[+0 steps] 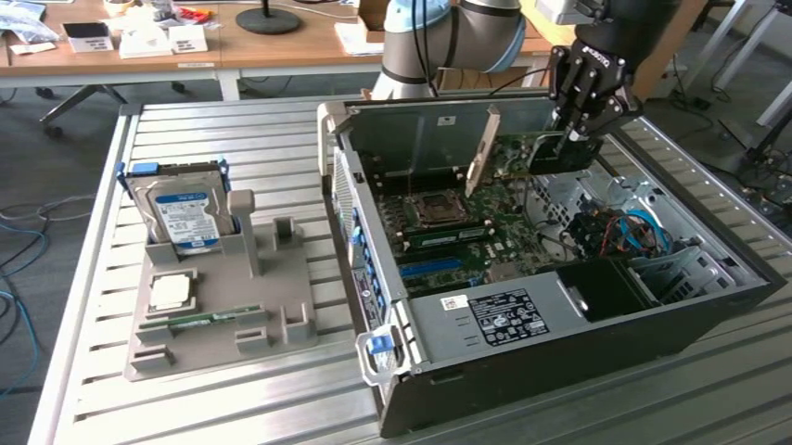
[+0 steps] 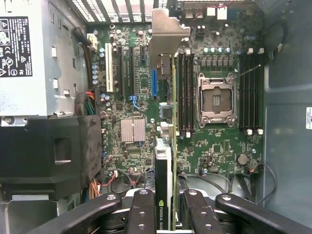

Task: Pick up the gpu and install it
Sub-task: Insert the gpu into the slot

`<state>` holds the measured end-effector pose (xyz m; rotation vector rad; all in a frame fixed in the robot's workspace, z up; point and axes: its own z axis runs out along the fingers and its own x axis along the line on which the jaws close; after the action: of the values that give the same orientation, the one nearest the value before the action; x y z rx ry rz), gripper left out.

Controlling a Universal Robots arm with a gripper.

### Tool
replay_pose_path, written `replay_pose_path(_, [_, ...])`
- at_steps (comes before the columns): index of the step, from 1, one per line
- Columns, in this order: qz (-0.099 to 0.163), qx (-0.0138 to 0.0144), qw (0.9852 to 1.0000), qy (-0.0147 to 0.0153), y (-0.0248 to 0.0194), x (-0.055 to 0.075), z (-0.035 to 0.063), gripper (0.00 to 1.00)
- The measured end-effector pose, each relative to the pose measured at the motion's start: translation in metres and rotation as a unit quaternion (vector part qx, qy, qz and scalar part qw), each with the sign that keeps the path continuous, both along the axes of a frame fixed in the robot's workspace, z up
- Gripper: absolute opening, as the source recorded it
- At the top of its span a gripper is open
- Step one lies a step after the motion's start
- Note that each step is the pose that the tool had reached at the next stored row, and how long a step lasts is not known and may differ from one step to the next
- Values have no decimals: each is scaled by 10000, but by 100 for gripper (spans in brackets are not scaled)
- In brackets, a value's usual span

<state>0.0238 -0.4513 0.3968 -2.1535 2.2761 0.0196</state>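
Clamping the gpu edge-on between the narrowed jaws of the gripper, holding it upright inside the open case, over the motherboard near the case's far edge, bracket pointing away from the jaws.

The silver-grey jointed robot arm with pale blue caps stands at twelve o'clock in the exterior view. Its black two-fingered gripper hangs at one o'clock, pointing down, black fingers pinched on the gpu, a thin dark circuit card.
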Motion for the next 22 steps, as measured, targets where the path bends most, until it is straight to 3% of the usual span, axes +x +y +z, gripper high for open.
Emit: replay_pose_path(22, [1, 0, 10000, 0, 0, -28, -94, 27])
